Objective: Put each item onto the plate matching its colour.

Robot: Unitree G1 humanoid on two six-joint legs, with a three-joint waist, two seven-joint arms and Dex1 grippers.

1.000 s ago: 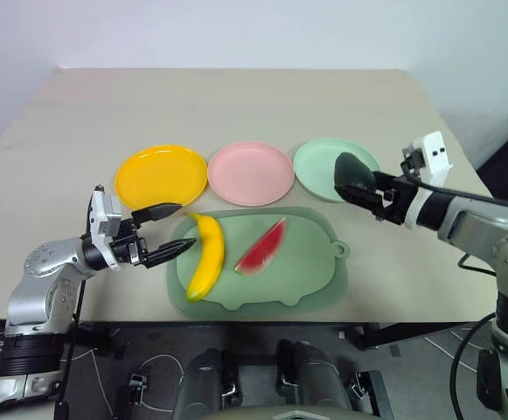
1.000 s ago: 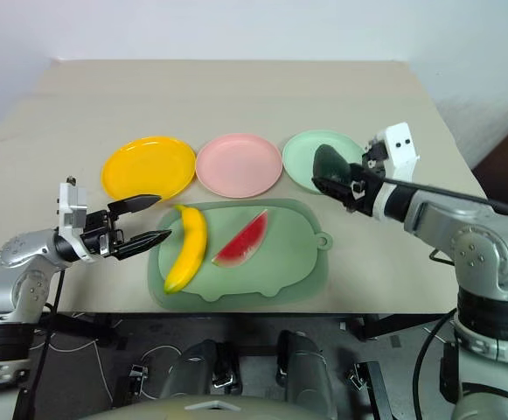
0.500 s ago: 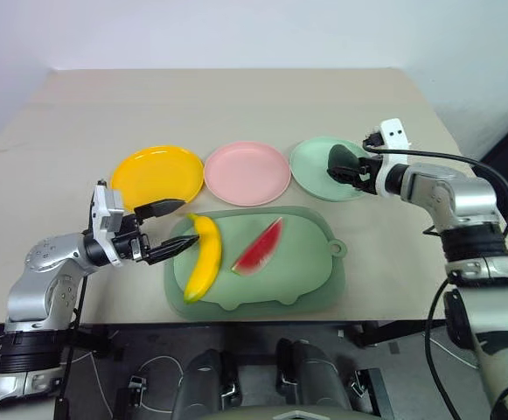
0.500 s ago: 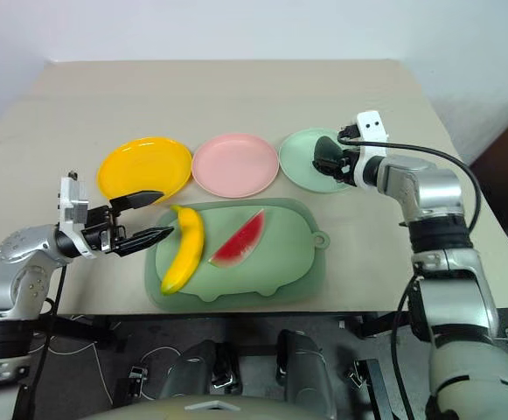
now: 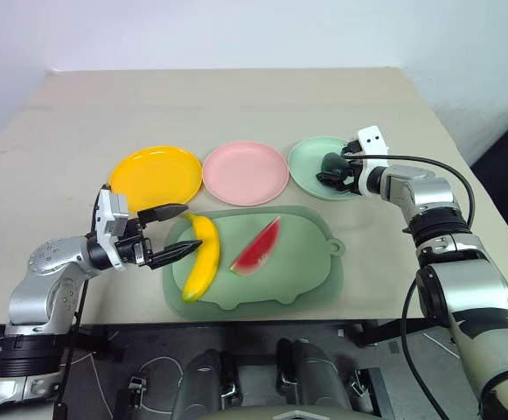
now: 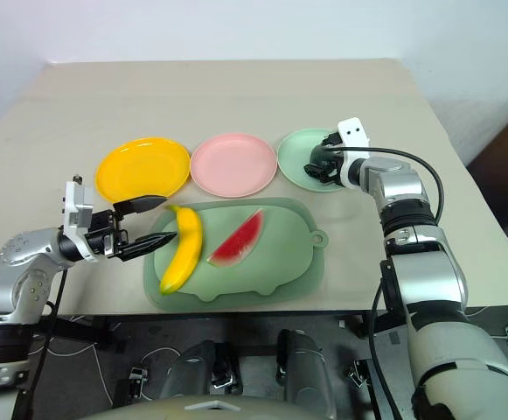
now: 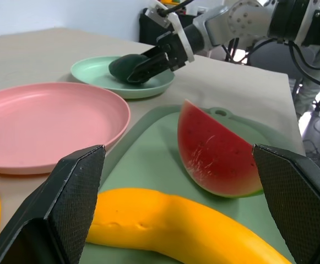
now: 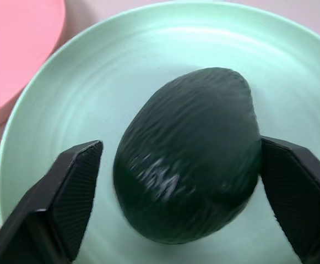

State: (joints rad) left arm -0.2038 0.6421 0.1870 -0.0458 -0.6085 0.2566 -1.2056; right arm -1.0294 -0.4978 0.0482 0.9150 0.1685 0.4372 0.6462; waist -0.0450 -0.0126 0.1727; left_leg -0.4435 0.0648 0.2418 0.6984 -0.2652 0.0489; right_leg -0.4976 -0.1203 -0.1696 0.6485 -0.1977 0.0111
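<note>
three plates in a row, avocado (image 8: 190, 177) down on the green plate (image 5: 306, 159).

the right gripper (image 5: 331, 170) reaches over the green plate with its fingers spread to either side of the avocado, a gap showing on only the left side in the right wrist view, so it grips nothing. the left gripper (image 5: 173, 232) hangs level at the near left edge of the board (image 5: 297, 280), fingers wide apart and empty, tips just beside the banana (image 5: 202, 255). the banana lies along the board's left part and the watermelon (image 5: 260, 246) sits near its middle, apart from the banana. the yellow plate (image 5: 155, 175) and pink plate (image 5: 246, 171) hold nothing.
</note>
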